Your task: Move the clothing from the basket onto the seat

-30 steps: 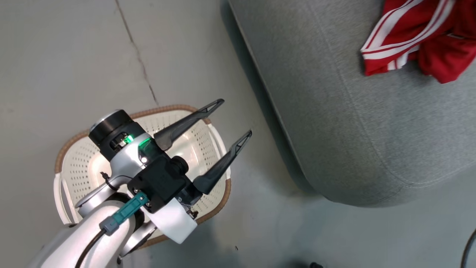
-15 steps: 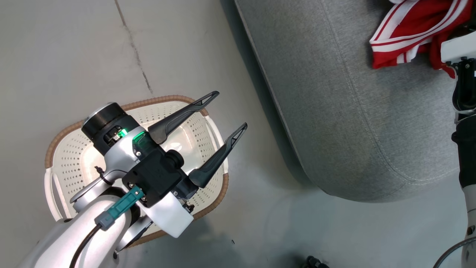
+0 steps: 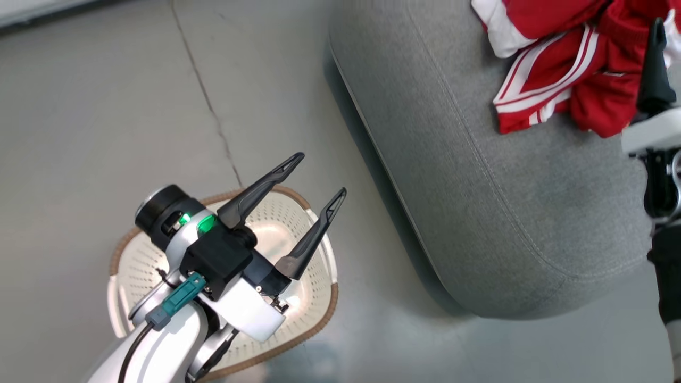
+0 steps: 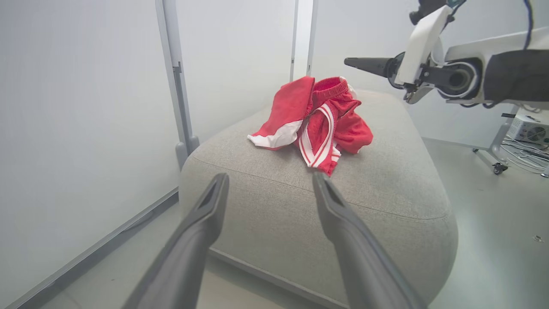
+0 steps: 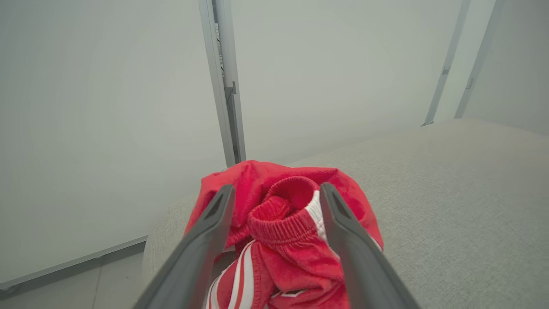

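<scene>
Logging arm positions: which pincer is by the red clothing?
The right pincer: the clothing on the seat shows between its open fingers. The left pincer hangs open above the basket.

The left gripper (image 3: 322, 173) and its arm cover much of the basket's (image 3: 130, 266) inside. The clothing (image 3: 558, 69) and the seat (image 3: 479, 186) run off the head view's top edge.

Grey floor (image 3: 96, 133) with a crack (image 3: 209, 106), pale wall panels (image 5: 107, 107) behind.
</scene>
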`<state>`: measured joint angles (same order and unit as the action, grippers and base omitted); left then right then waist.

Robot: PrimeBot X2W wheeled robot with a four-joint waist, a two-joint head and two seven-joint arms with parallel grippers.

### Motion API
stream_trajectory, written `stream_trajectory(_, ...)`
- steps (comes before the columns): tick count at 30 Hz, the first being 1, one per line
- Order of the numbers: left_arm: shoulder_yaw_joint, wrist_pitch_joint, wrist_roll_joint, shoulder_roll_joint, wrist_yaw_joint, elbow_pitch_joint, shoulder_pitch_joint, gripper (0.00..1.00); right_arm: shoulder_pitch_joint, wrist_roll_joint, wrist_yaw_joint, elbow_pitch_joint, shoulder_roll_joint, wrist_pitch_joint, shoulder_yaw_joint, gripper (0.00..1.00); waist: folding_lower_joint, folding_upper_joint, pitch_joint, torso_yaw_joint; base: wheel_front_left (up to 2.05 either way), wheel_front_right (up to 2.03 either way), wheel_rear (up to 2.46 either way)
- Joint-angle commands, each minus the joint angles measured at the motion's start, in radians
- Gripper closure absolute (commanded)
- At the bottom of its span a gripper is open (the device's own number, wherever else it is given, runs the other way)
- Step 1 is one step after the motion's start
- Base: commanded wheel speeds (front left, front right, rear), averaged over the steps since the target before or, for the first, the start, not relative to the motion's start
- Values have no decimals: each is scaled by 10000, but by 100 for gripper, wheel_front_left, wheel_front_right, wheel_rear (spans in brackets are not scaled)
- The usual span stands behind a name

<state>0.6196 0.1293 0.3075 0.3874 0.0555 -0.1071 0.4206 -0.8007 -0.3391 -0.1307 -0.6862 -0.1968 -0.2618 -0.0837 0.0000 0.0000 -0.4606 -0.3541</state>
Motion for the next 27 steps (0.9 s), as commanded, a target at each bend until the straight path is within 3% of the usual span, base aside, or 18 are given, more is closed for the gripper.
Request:
stream_trajectory(1, -112, 210, 181, -145, -220, 188, -286, 0, 605, 127, -4, 368, -85, -46, -8, 0, 0, 0, 875, 506, 0, 0, 0)
stream_trajectory(11, -659, 879, 794, -648, -1068, 862, -1279, 0, 2953, 635, -4, 2654, 384, 78, 17, 0, 0, 0, 2169, 1558, 0, 0, 0)
stream_trajectory(20, -1565, 1263, 1336, -857, -1670, 1333, -2028, 0, 5011, 1328, -5, 5477, 1160, 1293, 43, 0, 0, 0, 3001, 2628, 0, 0, 0)
stream_trajectory(27, -2305, 1342, 1540, -951, -2002, 1681, -2507, 0, 6219, 1678, -4, 6794, 1409, 2037, 552, 0, 0, 0, 3483, 3191, 0, 0, 0)
